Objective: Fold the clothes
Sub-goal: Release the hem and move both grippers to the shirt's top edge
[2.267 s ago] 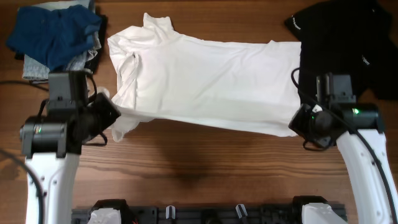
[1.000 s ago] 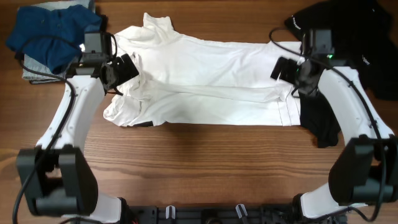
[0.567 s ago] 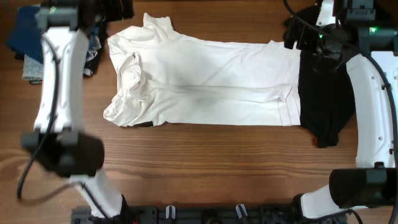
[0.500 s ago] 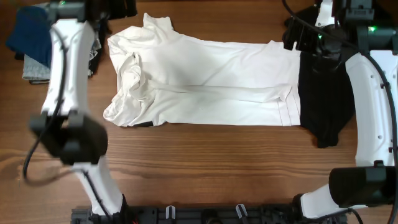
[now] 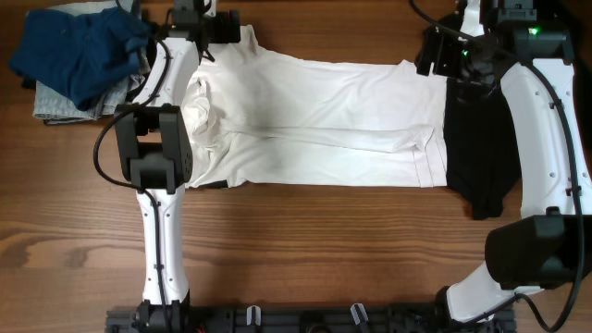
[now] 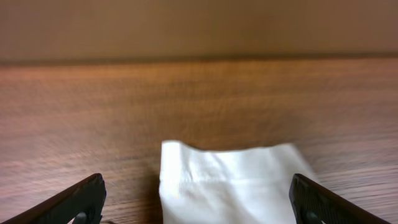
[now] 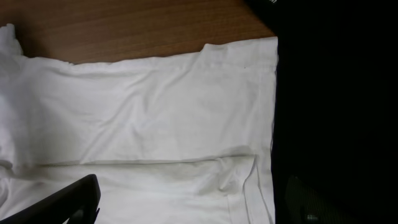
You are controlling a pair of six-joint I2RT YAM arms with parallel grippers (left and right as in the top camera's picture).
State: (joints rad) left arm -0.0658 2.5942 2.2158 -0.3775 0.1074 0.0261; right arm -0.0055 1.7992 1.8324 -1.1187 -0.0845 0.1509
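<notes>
The white T-shirt (image 5: pixel 314 120) lies flat across the far half of the tabletop (image 5: pixel 305 250), collar toward the far left corner and hem toward the right. Its cloth is soft and matte. The near long side is doubled over onto the body, which leaves a straight crease along its length, and the left sleeve is bunched into loose wrinkles. Touching its hem, a black garment (image 5: pixel 476 148) lies crumpled by the right edge, running from the far right corner to about mid-depth. That makes two of the garments here. A third, a rumpled blue garment (image 5: pixel 79 51), sits in the far left corner on a grey folded piece (image 5: pixel 51 104).

Both arms are stretched from the near edge to the far edge. The left arm (image 5: pixel 157 157) reaches over the sleeve, and the left gripper (image 6: pixel 196 193) hangs low at the far sleeve with its fingers (image 6: pixel 81 196) spread wide and nothing between them but cloth lying on the wood. The right arm (image 5: pixel 546 120) bends over the black garment. The right gripper (image 7: pixel 193 199) hovers above the hem corner, jaws wide apart and empty.
</notes>
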